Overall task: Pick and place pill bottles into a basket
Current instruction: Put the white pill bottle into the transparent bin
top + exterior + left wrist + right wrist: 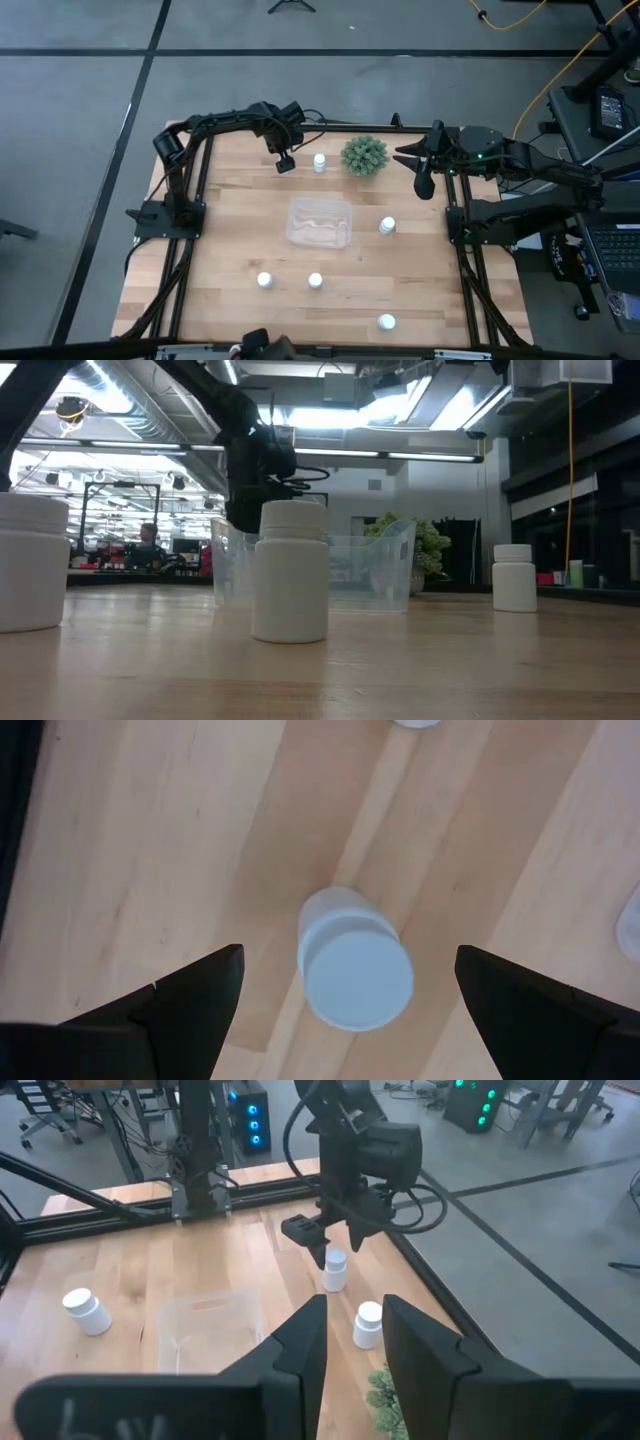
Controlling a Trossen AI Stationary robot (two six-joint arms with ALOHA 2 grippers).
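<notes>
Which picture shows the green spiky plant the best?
The high view: the green spiky plant shows whole from above, at the table's far edge between the two arms. The low view shows it partly behind the clear basket. The right wrist view catches only a bit. The left wrist view misses it.

Pill bottles (pixel 315 281) scattered around basket (pixel 320 222)

A wooden butcher-block table (pixel 220 250) stands on a grey concrete floor (pixel 70 120) crossed by dark lines, seen from above. At the right edge of the high view sit a laptop (pixel 615 250) and a yellow cable (pixel 560 70) (running toward the top right corner). The low view looks across the table into a large hall, with long fluorescent ceiling lights (pixel 330 455) across the upper frame and a person (pixel 148 540) at centre left, far behind.
</notes>
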